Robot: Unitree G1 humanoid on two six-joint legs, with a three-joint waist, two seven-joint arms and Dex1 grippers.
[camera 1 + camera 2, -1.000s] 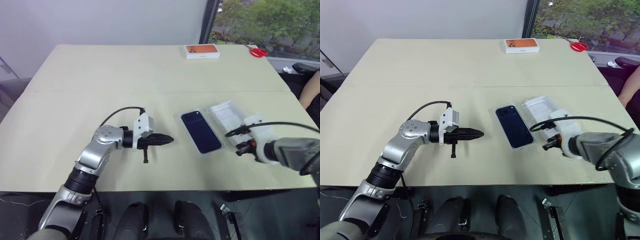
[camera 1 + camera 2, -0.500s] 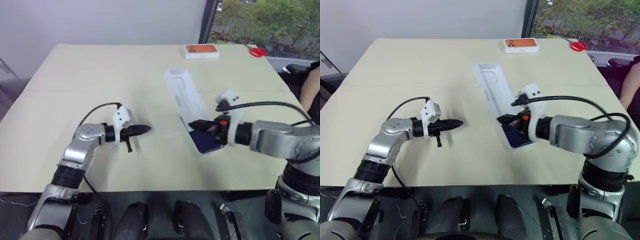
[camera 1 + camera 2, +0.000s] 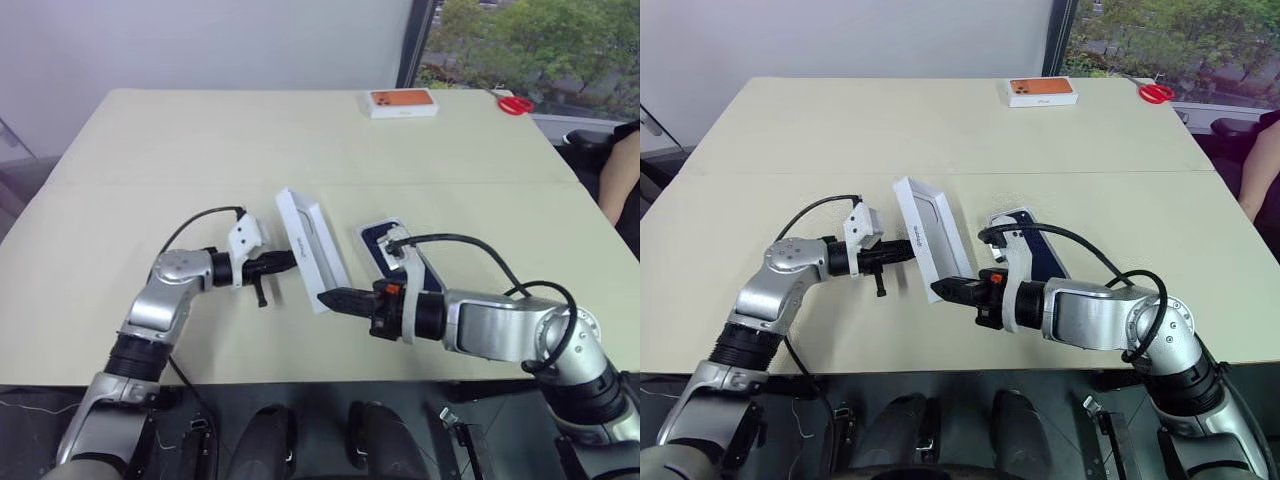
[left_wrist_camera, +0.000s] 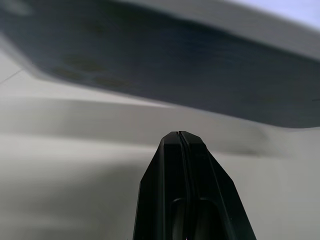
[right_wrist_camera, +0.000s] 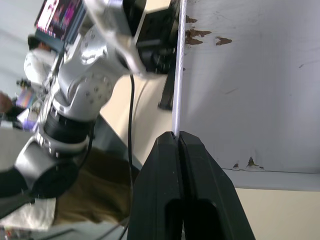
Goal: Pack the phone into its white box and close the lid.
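Right gripper [image 3: 937,290] pinches the lid [image 3: 930,240] by its edge — tilted up, hollow side showing; left gripper [image 3: 910,254] closed, empty.

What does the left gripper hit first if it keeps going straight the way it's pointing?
Most likely the shallow white rectangular lid, held tilted on edge by the right gripper. The left gripper, fingers shut, points right at the lid's printed dark-blue face, which looms close in the left wrist view; contact can't be confirmed.

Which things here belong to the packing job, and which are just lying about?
Job: the lid, gripped by the right gripper; the phone; the white box.
Lying about: the orange-topped box; the red item.
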